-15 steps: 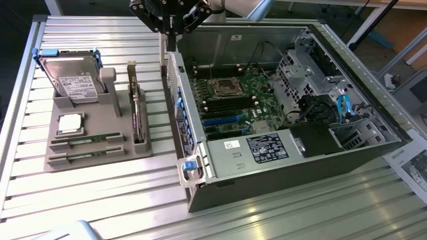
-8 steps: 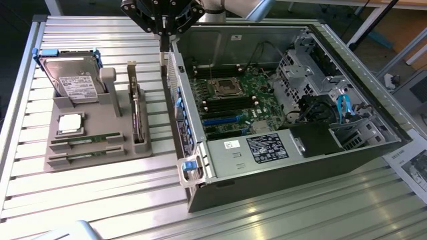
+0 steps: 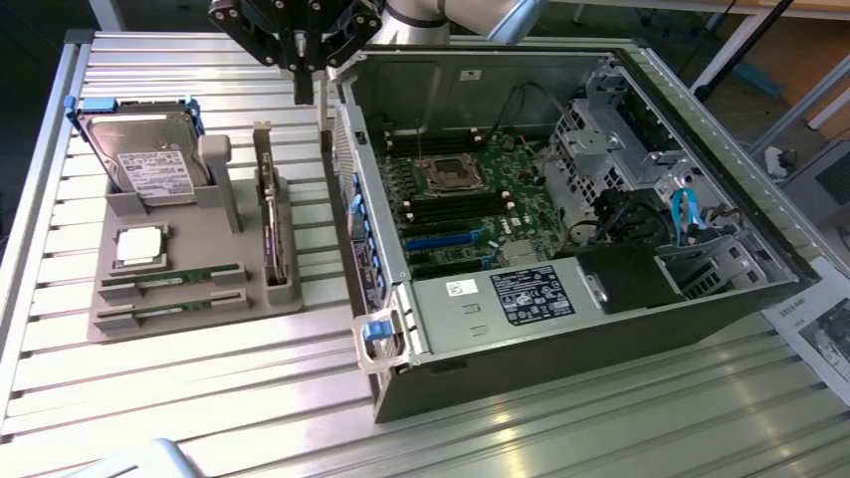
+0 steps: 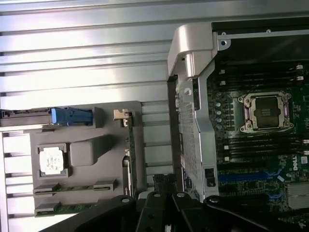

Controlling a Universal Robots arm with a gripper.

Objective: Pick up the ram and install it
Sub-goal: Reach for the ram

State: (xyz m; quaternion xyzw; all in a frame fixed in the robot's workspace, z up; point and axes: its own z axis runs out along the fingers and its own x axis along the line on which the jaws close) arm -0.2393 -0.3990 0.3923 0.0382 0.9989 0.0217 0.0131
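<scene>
Evidently approach stage: gripper (image 3: 303, 85) hovered beside computer case (image 3: 558, 358) rim, jaws closed, empty. Ram (image 3: 173, 276) lay untouched in gray holder (image 3: 186, 324), well apart. Judged: closed jaws could not take stick as they stood.

Green ram (image 3: 173, 278), grey holder (image 3: 286, 299), green mobo (image 3: 492, 199) w/ blue slots (image 3: 445, 242), ribbed silver table (image 3: 199, 398).

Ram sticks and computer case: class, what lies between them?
In the exterior view, between ram sticks and computer case: the expansion card, on edge in the grey holder, then bare slatted table.
</scene>
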